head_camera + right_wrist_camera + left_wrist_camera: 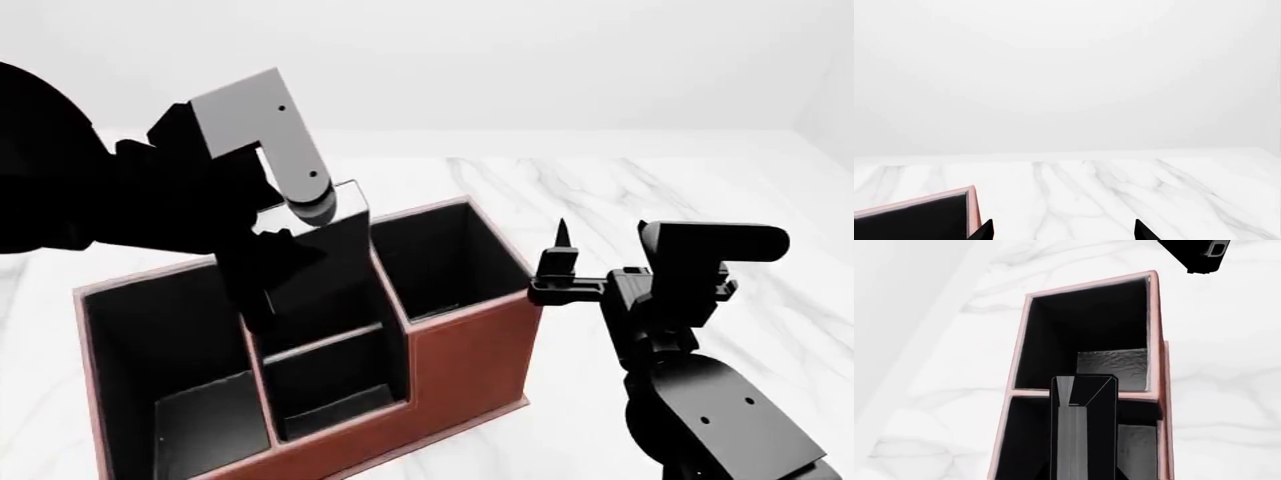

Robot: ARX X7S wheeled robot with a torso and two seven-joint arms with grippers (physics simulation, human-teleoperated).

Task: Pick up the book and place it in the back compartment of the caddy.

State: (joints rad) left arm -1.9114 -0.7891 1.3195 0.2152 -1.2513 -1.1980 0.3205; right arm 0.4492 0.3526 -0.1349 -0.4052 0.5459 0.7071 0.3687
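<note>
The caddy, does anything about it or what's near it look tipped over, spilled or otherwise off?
Nothing stands out. The caddy sits upright on the marble table, its walls intact. The book is held on end above it by the left gripper, not dropped. The right gripper is open, beside the caddy.

The book (350, 232) hangs upright in the left gripper (287, 262), directly above the caddy (461, 350) on the table (641, 190). The caddy's compartments lie below that gripper; the right gripper (558, 262) stands just beside the caddy's end.
</note>
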